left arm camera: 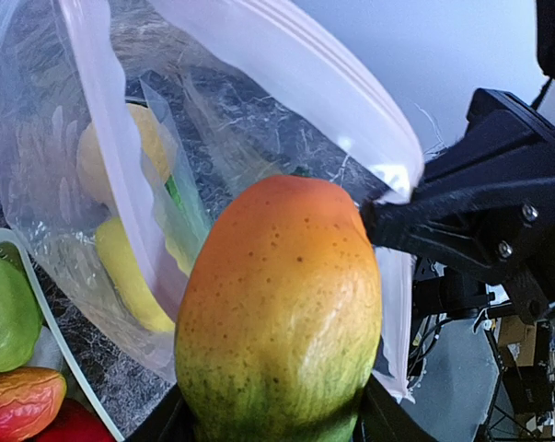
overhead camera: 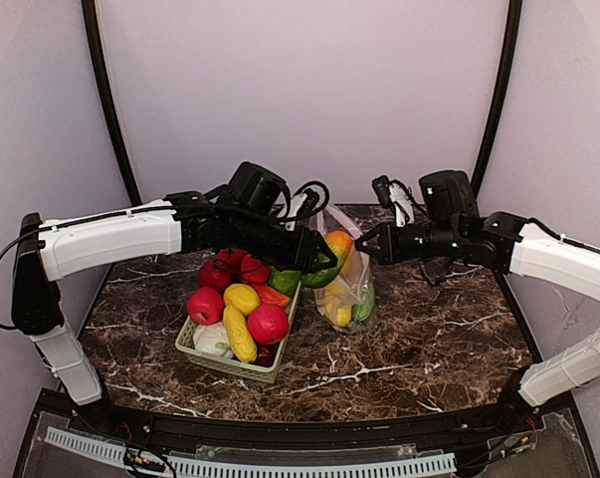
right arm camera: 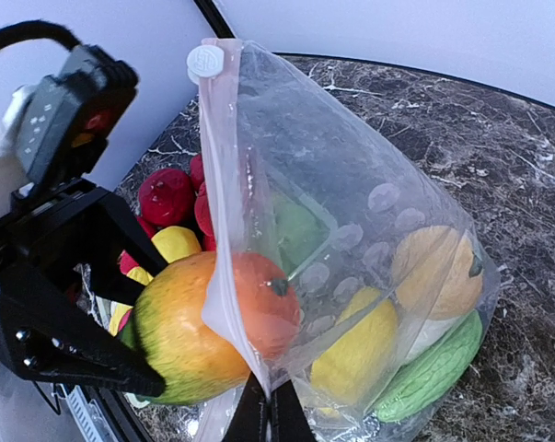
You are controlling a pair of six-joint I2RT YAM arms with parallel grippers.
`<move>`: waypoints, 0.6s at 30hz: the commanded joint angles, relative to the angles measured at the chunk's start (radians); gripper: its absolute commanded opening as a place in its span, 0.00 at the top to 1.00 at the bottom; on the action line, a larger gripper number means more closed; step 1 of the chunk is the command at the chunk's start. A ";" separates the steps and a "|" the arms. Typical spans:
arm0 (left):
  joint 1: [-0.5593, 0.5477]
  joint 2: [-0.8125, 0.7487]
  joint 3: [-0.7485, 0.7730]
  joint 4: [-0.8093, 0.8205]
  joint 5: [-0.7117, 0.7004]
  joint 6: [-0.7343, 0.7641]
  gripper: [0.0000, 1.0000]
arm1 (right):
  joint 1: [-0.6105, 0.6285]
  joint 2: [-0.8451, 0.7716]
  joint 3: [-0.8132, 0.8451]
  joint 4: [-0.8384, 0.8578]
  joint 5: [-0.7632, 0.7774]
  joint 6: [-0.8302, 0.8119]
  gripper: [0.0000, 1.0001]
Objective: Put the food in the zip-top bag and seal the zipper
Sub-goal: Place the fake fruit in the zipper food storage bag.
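Observation:
My left gripper point(overhead camera: 324, 267) is shut on an orange-and-green mango point(left arm camera: 282, 313), its tip pushed into the mouth of the zip-top bag point(right arm camera: 369, 239). My right gripper point(right arm camera: 272, 410) is shut on the bag's pink zipper strip point(right arm camera: 224, 184), holding the mouth open above the table. The white slider tab point(right arm camera: 204, 61) sits at the strip's far end. Inside the bag lie a yellow fruit point(right arm camera: 355, 354), a tan one point(right arm camera: 433, 272) and a green ridged one point(right arm camera: 433, 373). More food, red point(overhead camera: 268, 324) and yellow point(overhead camera: 241, 297), fills the pale green basket point(overhead camera: 220, 363).
The basket stands on the dark marble table point(overhead camera: 409, 349), just left of the bag. Curved black frame bars point(overhead camera: 105, 95) rise at both back corners. The table's front edge carries a black rail point(overhead camera: 280, 428).

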 commanded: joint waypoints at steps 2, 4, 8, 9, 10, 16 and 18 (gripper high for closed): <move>0.029 0.032 0.016 0.016 0.038 -0.030 0.51 | 0.031 0.015 0.023 0.050 -0.054 -0.058 1.00; 0.040 0.050 0.038 0.019 0.055 -0.035 0.51 | 0.046 0.029 0.031 0.049 -0.071 -0.077 1.00; 0.062 0.076 0.058 0.045 0.088 -0.058 0.51 | 0.069 0.058 0.042 0.045 -0.091 -0.096 1.00; 0.065 0.078 0.058 0.057 0.091 -0.062 0.51 | 0.070 0.065 0.044 0.043 -0.091 -0.094 1.00; 0.067 0.081 0.059 0.063 0.095 -0.069 0.51 | 0.071 0.071 0.044 0.040 -0.086 -0.091 1.00; 0.069 0.075 0.060 0.088 0.090 -0.086 0.42 | 0.071 0.083 0.049 0.025 -0.006 -0.049 1.00; 0.069 0.072 0.057 0.095 0.090 -0.089 0.37 | 0.071 0.083 0.049 0.025 0.007 -0.041 1.00</move>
